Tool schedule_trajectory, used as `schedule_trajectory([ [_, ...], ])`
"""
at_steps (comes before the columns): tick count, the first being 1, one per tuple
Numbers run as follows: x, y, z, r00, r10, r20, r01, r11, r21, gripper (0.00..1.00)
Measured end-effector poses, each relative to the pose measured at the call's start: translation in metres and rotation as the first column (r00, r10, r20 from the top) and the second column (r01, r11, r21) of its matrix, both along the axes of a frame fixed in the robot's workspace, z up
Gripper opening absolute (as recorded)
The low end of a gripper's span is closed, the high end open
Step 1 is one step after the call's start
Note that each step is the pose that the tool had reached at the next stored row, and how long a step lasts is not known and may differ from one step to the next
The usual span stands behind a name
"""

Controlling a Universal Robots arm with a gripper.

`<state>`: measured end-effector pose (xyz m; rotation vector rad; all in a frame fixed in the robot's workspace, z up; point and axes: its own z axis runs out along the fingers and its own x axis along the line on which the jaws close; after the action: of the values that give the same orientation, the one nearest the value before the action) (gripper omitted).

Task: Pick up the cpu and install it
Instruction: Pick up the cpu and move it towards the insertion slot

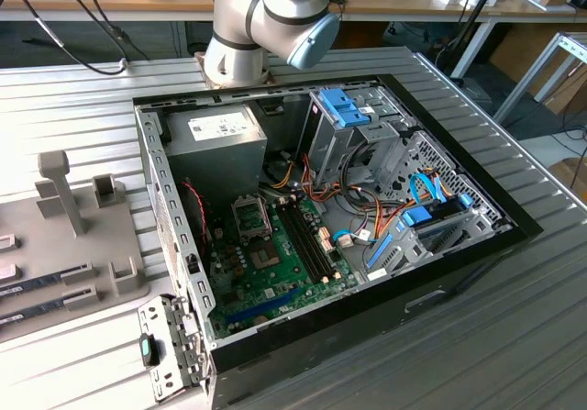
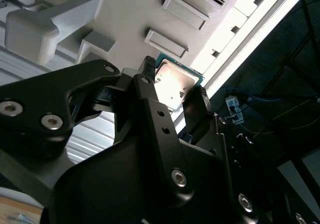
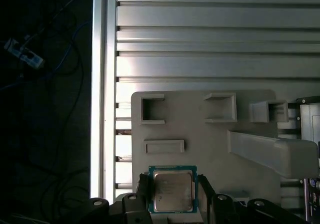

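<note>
"Holding anything in the pincer [image 3: 172, 194] right now?"

"Yes. I see its two black fingers [image 3: 143, 194] closed on the cpu [image 3: 172, 190], one on each side. They are only as far apart as the chip is wide."

"Which way does the cpu face?"

"Its shiny grey top faces the camera in the first wrist view. I can see the thin green rim all round it."

"Where is it?"

"Over the grey tray [image 3: 200, 159], near one edge of it. It is not touching the tray but is up in the air."

"What else is on the tray?"

"A tall post [image 3: 270, 151] is off to one side. I also see small box shapes [image 3: 220, 106] and a flat slot [image 3: 164, 146]. The tray rests on the ribbed metal counter [image 3: 210, 33]."

"And the computer?"

"In the exterior view the open case [image 1: 367, 314] lies on the counter, to the exterior view's right of the tray. The green board [image 1: 275, 277] is inside it. A square socket [image 1: 250, 216] sits on the board, near the grey power box [image 1: 215, 139]. My arm [image 1: 266, 16] stands behind the case."
</note>
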<state>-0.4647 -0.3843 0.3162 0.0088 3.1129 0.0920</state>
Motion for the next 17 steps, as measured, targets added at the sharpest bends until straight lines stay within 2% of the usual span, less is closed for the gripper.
schedule_trajectory([
  [17,0.0000,0.0000,0.0024,1.0000,0.000,0.0000,0.000,1.0000,0.0069,0.47],
])
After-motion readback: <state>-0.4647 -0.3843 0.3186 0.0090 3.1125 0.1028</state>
